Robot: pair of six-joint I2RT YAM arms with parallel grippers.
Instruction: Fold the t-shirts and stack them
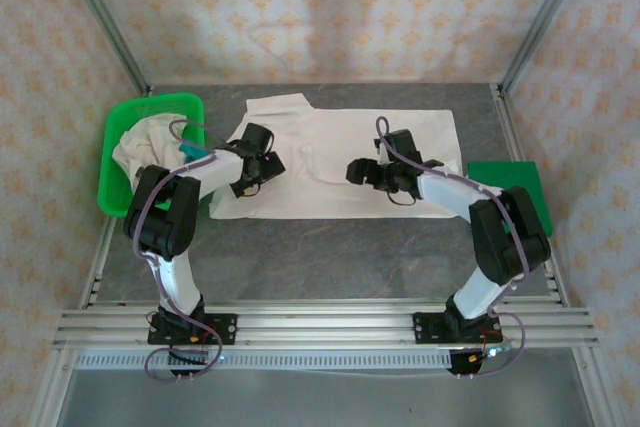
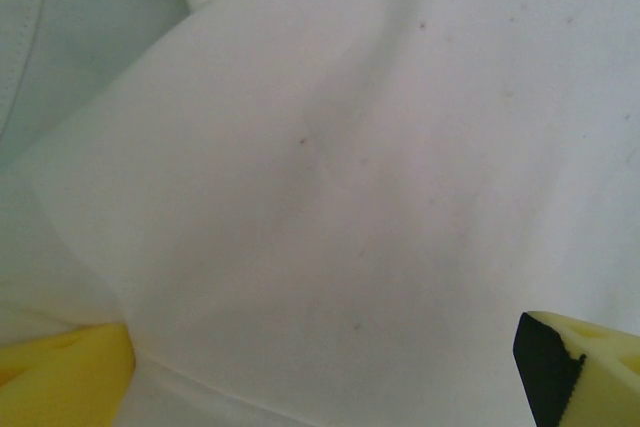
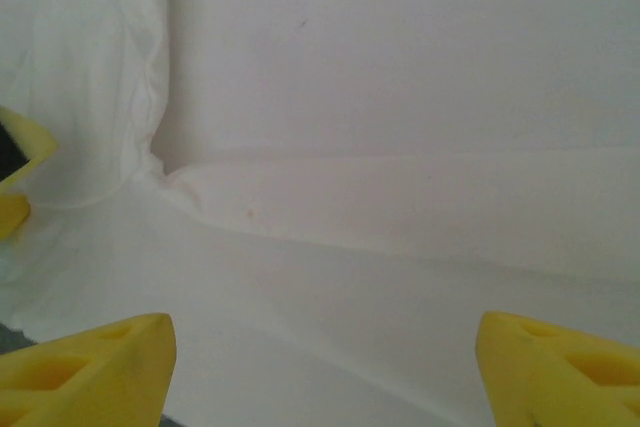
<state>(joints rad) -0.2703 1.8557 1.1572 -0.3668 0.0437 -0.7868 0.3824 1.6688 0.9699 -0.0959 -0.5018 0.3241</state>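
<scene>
Patterned wallpaper backs a grey tabletop [image 1: 330, 257] on which a cream t-shirt [image 1: 330, 162] lies spread flat at the centre, reaching toward 12 o'clock. The left gripper [image 1: 265, 169] hangs over the shirt's 9 o'clock part, its yellow fingers [image 2: 60, 382] wide apart with smooth cloth between them. The right gripper [image 1: 360, 169] sits just toward 3 o'clock of the shirt's middle, fingers [image 3: 100, 372] likewise apart above a soft fold. At 10 o'clock a green basket [image 1: 150, 105] holds a heap of cream shirts [image 1: 140, 142]; a green mat [image 1: 515, 182] lies at 3 o'clock.
</scene>
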